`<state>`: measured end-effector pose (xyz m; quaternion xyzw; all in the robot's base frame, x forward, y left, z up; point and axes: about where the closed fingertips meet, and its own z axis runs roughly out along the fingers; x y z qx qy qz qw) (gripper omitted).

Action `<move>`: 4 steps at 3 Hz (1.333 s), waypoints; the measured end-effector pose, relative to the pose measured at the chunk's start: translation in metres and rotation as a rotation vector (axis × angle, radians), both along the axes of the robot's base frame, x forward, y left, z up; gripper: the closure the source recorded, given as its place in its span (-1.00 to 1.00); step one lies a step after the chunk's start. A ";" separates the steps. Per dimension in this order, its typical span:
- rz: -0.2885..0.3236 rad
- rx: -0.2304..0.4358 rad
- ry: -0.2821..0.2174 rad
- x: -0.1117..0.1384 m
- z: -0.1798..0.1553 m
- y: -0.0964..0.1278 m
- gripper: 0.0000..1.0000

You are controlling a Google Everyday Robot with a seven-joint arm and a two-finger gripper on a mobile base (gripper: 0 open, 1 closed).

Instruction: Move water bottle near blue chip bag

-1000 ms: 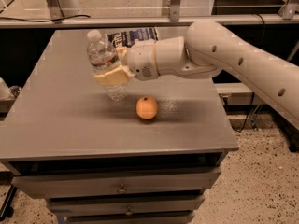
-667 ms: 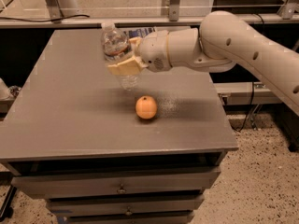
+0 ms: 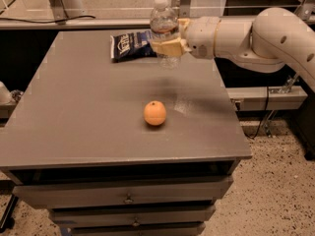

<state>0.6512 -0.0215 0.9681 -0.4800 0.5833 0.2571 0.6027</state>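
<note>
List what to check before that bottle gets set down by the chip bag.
1. Pincer closed around the water bottle, at the table's far side: ok.
2. Bottle upright: ok.
3. Bottle beside the right end of the blue chip bag: ok.
4. Bottle base resting on the table: not yet.
5. Orange well clear, nearer the front edge: ok.

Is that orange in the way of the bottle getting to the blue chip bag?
No. The gripper holds the water bottle just beside the blue chip bag, at the back of the table. The orange sits well in front of both. Nothing visible stands between bottle and bag.
</note>
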 end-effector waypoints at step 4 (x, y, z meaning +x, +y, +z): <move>-0.171 0.077 0.044 0.071 -0.023 -0.055 1.00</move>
